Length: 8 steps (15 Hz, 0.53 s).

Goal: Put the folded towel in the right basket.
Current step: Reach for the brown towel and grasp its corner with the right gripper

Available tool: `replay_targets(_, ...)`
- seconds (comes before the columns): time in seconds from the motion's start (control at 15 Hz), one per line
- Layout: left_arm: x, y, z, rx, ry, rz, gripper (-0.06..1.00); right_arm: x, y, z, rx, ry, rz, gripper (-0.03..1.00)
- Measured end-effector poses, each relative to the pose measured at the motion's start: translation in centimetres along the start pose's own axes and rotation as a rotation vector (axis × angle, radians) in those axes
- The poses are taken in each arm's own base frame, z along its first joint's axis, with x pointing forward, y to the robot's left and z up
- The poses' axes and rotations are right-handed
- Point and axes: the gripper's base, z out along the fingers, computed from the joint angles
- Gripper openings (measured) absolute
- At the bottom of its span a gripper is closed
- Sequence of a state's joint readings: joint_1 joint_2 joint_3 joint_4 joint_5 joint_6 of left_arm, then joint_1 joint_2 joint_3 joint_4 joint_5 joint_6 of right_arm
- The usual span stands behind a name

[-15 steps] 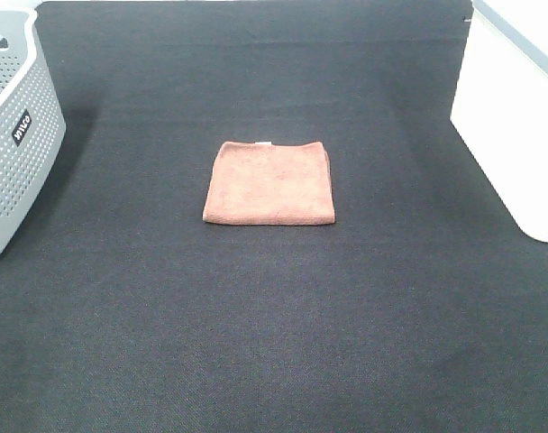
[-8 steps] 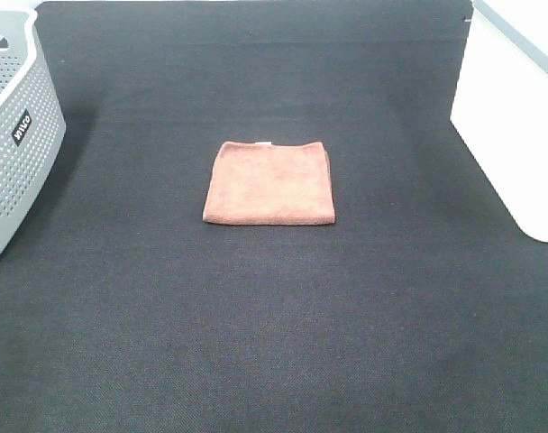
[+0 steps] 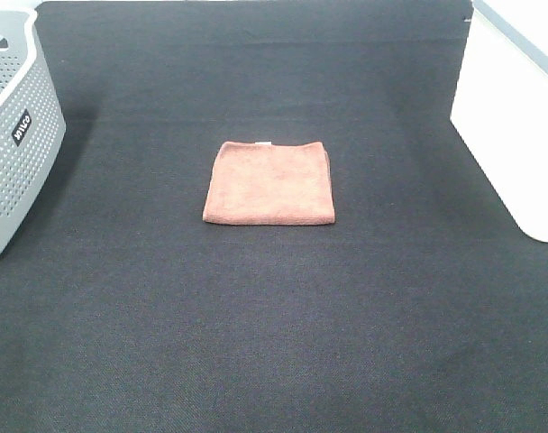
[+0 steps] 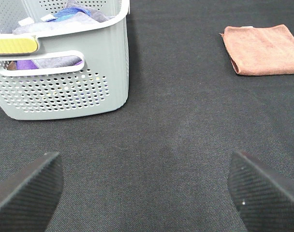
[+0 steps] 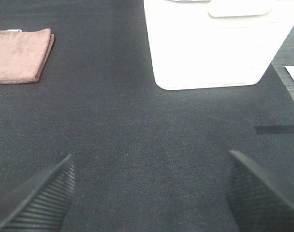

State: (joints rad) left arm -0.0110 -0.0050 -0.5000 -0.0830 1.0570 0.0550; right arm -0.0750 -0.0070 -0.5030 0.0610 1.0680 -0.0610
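A folded salmon-pink towel lies flat in the middle of the black mat. It also shows in the left wrist view and in the right wrist view. The white right basket stands at the right edge; the right wrist view shows its wall. Neither arm appears in the exterior high view. My left gripper is open and empty over bare mat, well short of the towel. My right gripper is open and empty in front of the white basket.
A grey perforated basket stands at the left edge; the left wrist view shows cloths inside it. The black mat covers the table. A strip of dark tape lies on the mat near the white basket.
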Motion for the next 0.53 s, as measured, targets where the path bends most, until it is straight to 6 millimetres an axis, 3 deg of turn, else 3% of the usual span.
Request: replay_targets(0.53, 0.0, 0.0, 0.0, 0.0, 0.0, 0.0, 0.87, 0.0, 0.0, 0.0, 0.0, 0.0, 0.0, 0.79)
